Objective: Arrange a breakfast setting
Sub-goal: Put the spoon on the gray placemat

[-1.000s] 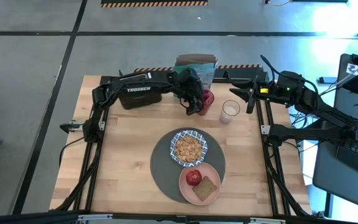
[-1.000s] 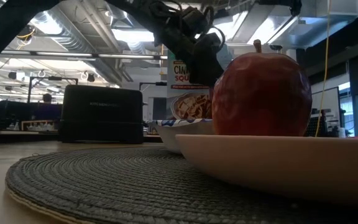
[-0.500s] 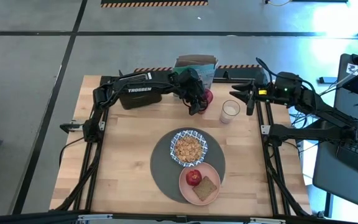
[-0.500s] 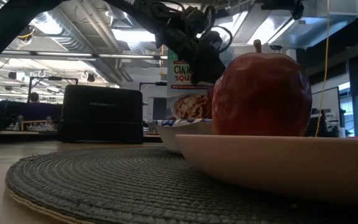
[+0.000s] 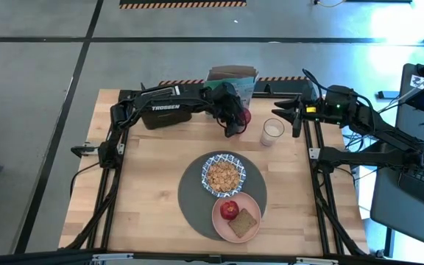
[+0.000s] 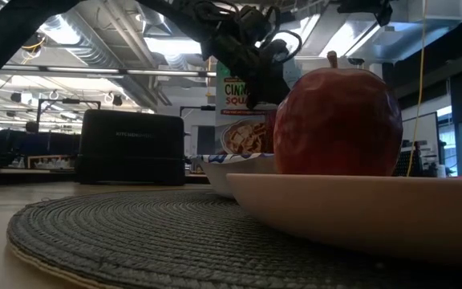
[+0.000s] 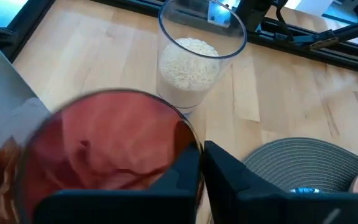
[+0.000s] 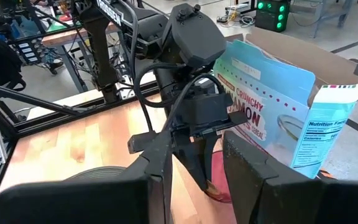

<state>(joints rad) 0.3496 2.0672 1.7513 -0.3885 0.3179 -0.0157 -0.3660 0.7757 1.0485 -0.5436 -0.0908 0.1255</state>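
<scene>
The red tumbler stands at the table's far side, before a cereal box, with my left gripper shut on it. The glass of rice stands just right of it. On the round dark-grey mat near the table's middle sit the blue-and-white bowl, filled with cereal, and the salmon-pink plate, which carries an apple and toast. My right gripper waits open at the far right edge, touching nothing. My left gripper pinches the tumbler's wall at its rim, on the side toward the mat. One finger is inside the cup and one finger is outside. The fingers come from above, pointing down. The tumbler is upright; whether its base is on the table I cannot tell.
A black toaster stands under the left arm at the far left. The open cereal box is close behind the tumbler. Bare wood lies left of the mat.
My left gripper has shut on the tumbler's rim, its fingers drawing together in the low view. The tumbler, glass, bowl and plate stay where they were.
</scene>
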